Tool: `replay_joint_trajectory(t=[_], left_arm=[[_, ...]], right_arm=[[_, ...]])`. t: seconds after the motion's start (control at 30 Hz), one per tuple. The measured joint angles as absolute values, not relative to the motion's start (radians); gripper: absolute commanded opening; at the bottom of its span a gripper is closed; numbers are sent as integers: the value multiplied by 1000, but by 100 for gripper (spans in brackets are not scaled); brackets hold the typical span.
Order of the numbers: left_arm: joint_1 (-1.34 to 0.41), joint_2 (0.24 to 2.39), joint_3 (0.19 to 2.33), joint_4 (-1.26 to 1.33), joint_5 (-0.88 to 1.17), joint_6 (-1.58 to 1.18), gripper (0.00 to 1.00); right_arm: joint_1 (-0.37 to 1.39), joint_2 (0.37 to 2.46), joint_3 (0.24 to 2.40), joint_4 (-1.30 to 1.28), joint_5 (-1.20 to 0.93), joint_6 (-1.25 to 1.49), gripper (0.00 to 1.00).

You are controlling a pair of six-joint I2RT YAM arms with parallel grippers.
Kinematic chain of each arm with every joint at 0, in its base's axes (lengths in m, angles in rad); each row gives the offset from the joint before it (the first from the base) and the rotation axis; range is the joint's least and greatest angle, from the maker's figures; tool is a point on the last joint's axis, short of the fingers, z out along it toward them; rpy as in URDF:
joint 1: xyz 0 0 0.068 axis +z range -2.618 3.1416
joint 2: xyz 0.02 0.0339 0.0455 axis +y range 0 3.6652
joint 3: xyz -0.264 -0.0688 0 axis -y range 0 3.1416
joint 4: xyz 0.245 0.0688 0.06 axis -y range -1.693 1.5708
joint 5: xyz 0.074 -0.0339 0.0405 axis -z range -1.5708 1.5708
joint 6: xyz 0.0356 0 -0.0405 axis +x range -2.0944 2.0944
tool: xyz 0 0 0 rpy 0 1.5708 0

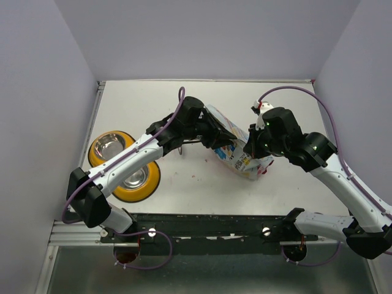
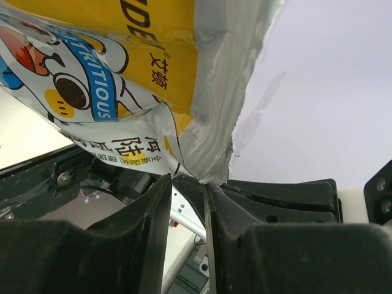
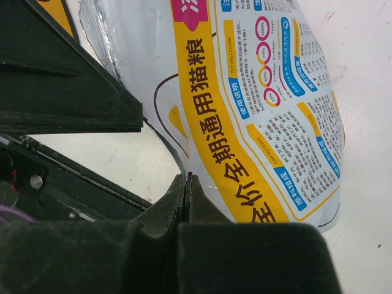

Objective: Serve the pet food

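Observation:
The pet food bag (image 1: 236,152), yellow and white with cartoon print, hangs tilted over the middle of the table between both grippers. My left gripper (image 1: 211,133) is closing on its edge, close beside my right gripper. In the left wrist view the torn silvery edge of the bag (image 2: 211,92) runs down into my left gripper's tips (image 2: 187,179). My right gripper (image 1: 251,147) is shut on the bag's right side. In the right wrist view my right gripper (image 3: 185,177) pinches a thin edge of the bag (image 3: 263,110). The kibble itself is hidden.
The yellow double-bowl feeder (image 1: 131,196) with two steel bowls sits at the left, under the left forearm. A black rail (image 1: 214,223) runs along the table's near edge. White walls enclose the table on three sides.

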State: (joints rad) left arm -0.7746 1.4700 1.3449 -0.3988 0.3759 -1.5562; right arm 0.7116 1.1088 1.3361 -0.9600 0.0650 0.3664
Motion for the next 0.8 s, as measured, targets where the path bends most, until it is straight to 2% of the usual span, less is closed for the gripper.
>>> replay_joint_trajectory(t=[0.23, 0.5, 0.6, 0.8], left_arm=[[-775, 1470, 1344, -392, 377, -1557, 24], [-771, 1497, 1348, -374, 390, -1549, 19], [-768, 1507, 1350, -371, 401, -1545, 0], [-763, 1540, 1406, -415, 411, -1507, 0]], right_arm=[[712, 1112, 1336, -960, 65, 366, 1], [711, 1124, 1340, -965, 65, 366, 1], [711, 1132, 1341, -968, 65, 366, 7], [706, 1162, 1381, -997, 66, 355, 22]])
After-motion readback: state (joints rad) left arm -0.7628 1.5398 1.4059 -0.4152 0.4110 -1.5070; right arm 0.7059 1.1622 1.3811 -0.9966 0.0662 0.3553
